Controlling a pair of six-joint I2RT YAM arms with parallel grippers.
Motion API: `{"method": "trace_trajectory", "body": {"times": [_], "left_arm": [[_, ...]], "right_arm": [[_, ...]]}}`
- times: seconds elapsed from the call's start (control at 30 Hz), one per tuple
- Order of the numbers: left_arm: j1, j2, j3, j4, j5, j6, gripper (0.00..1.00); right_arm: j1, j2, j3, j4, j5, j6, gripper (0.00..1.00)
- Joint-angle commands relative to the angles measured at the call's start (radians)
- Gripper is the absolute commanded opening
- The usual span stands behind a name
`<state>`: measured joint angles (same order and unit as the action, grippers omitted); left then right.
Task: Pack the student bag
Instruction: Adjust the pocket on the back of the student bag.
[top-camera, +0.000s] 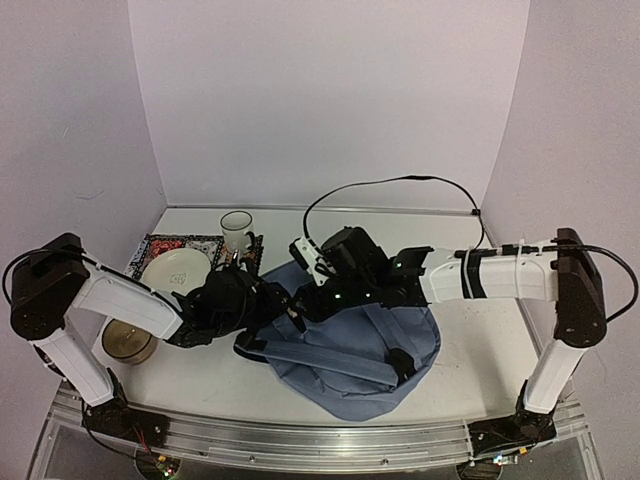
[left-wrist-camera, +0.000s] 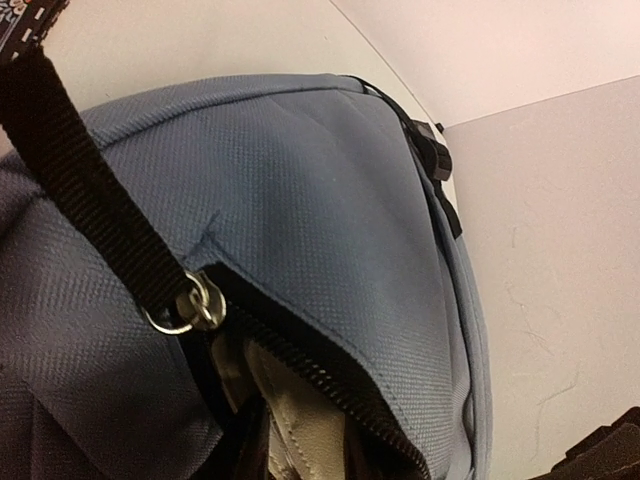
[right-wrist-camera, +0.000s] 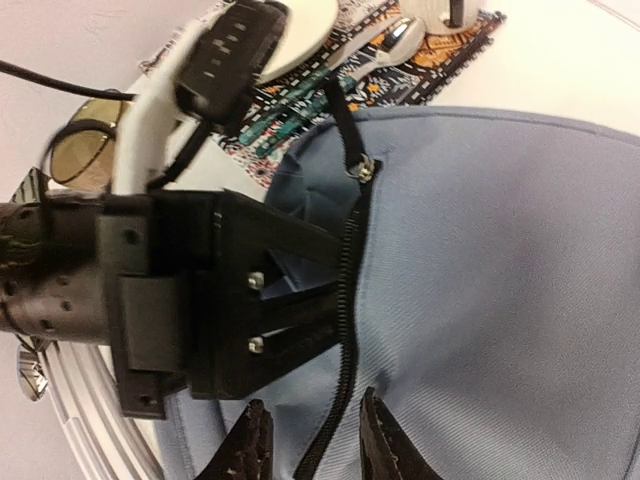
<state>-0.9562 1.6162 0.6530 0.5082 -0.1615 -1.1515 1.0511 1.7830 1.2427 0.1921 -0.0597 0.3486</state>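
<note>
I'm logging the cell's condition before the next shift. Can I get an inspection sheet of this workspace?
Surface: white table, no spills seen.
Job's things: student bag lying flat, zipper partly open.
Clutter: mug; plate on patterned mat; amber glass container.
Grippers: right gripper open astride the zipper; left gripper at the zipper, jaw state unclear.
Cables: black cable looping above the right arm.
Surroundings: plain lilac walls.

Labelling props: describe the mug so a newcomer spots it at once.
Left of the blue-grey bag lies a patterned mat. The mug stands at its far right corner, beyond the white plate. It is the only tall, upright piece; the plate and amber bowl sit low.
</note>
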Motion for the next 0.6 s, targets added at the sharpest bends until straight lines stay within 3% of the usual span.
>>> {"method": "trace_trajectory", "body": {"times": [0.0,0.17,0.33,0.47,0.57], "left_arm": [[-0.003,-0.111,-0.054,0.040,0.071,0.014,0.35],[-0.003,-0.220,-0.100,-0.070,0.054,0.027,0.43],[0.000,-0.315,-0.096,-0.268,-0.001,0.068,0.45],[0.018,-0.334,0.036,-0.572,-0.141,0.164,0.45],[0.060,-0.322,0.103,-0.659,-0.156,0.225,0.45]], "right_arm": [[0.009,-0.063,0.020,-0.044,0.006,-0.035,0.33],[0.008,-0.079,0.033,-0.064,0.027,-0.063,0.37],[-0.003,-0.062,0.057,-0.076,0.052,-0.076,0.37],[-0.013,-0.041,0.081,-0.078,0.060,-0.082,0.37],[-0.017,-0.017,0.106,-0.078,0.060,-0.084,0.37]]}}
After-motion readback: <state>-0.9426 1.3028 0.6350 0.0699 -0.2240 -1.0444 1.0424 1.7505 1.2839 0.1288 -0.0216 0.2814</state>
